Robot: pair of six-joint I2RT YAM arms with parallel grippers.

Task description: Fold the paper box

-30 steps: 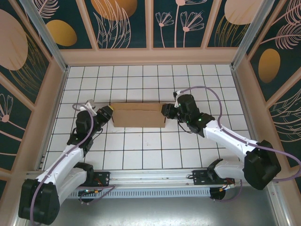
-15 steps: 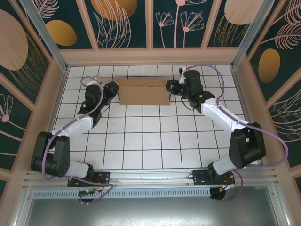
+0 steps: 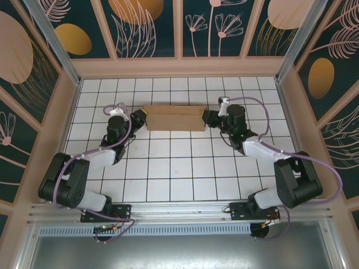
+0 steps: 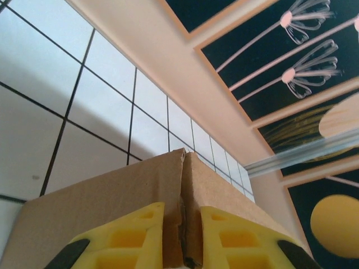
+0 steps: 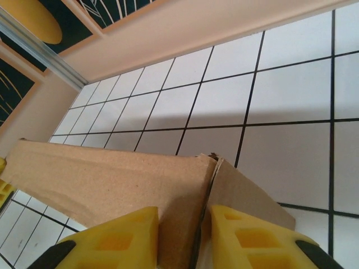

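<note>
Held at both ends: we see the paper box [image 3: 174, 118] lying crosswise over the far half of the white tiled table [image 3: 168, 168]. It is near the back wall [image 3: 179, 67] but apart from it. The long axis of the plain brown cardboard runs left to right, parallel with that wall, and one short end points at each arm.

At the left end, the left gripper [image 3: 139, 118] meets the box head-on. From its wrist camera we see its yellow fingers [image 4: 120, 238] drawn in to a narrow slot. They pinch the cardboard where two brown panels meet at a raised seam. The box's end fills the slot, and both pads touch it.

At the right end, the right gripper [image 3: 206, 117] does the same from the opposite side. Its wrist camera shows the yellow fingers [image 5: 115, 241] nearly together. They are clamped on a corner where one panel folds against another, and the rest of the box stretches away to the left over the tiles.

We cannot tell whether the box rests on the tiles or hangs just above them. Both arms reach forward from the near edge with their elbows out to the sides.
</note>
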